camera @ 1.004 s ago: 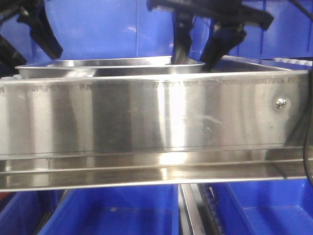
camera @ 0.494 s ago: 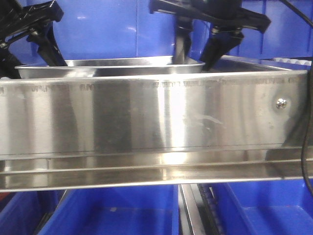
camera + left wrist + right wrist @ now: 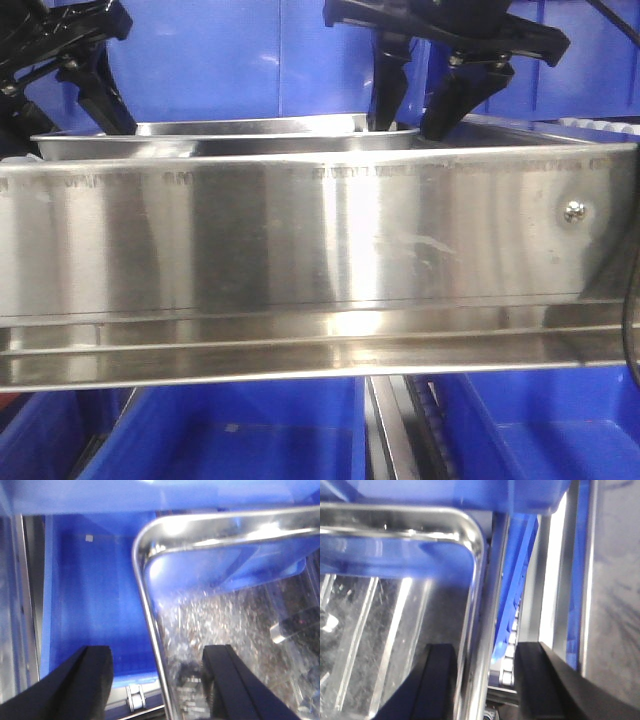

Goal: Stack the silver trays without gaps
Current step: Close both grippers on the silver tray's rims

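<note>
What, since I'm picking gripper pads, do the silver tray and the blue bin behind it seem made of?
The silver tray: likely polished stainless steel, given its mirror-bright surface reflecting blue. The blue bin: probably moulded plastic, evenly coloured with a dull sheen.

The silver tray (image 3: 235, 615) shows a scratch-speckled floor tinted with blue reflections, the shelf rail (image 3: 300, 240) is brushed grey-silver, the bins (image 3: 230, 430) are vivid blue, and the left gripper (image 3: 157, 677) and right gripper (image 3: 485, 677) are black.
</note>
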Robot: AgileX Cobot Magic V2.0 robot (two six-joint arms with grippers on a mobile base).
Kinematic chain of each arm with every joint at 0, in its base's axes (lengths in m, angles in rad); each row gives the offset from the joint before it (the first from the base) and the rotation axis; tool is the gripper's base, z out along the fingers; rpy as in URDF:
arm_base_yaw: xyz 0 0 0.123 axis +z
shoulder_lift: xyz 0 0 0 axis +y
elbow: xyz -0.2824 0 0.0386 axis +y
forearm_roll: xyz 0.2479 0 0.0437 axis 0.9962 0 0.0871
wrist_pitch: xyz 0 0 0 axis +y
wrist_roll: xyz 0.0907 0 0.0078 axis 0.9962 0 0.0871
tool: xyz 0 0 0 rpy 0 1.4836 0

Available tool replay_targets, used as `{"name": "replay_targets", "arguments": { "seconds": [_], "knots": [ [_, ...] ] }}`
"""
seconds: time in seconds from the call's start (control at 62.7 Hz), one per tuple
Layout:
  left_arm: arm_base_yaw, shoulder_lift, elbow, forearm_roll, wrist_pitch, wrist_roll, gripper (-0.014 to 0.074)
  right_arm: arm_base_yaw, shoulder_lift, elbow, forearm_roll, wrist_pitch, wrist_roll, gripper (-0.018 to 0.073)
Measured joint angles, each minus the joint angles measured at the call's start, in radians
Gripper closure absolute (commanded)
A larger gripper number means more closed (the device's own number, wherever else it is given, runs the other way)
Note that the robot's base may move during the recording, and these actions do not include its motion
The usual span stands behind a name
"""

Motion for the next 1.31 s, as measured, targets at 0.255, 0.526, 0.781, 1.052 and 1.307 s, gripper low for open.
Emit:
{"name": "replay_targets", "arguments": {
  "seconds": [0.255,0.526,0.781,1.052,1.307],
  "knots": [
    [0.0,0.004,0.0,0.0,-0.009,0.0,0.0291,0.0,0.0,0.0,0.0,-0.02,0.0,0.0368],
    [0.0,0.027,0.0,0.0,-0.012,0.0,0.0291,0.0,0.0,0.0,0.0,-0.032,0.0,0.0368],
    [0.0,0.034,0.0,0.0,-0.015,0.0,0.0291,0.0,0.0,0.0,0.0,-0.032,0.001,0.0368],
    [0.0,0.035,-0.002,0.0,-0.022,0.0,0.0309,0.0,0.0,0.0,0.0,-0.032,0.001,0.0368],
    [0.0,0.035,-0.002,0.001,-0.029,0.0,0.0354,0.0,0.031,0.0,0.0,-0.002,0.001,0.0368]
  ]
}}
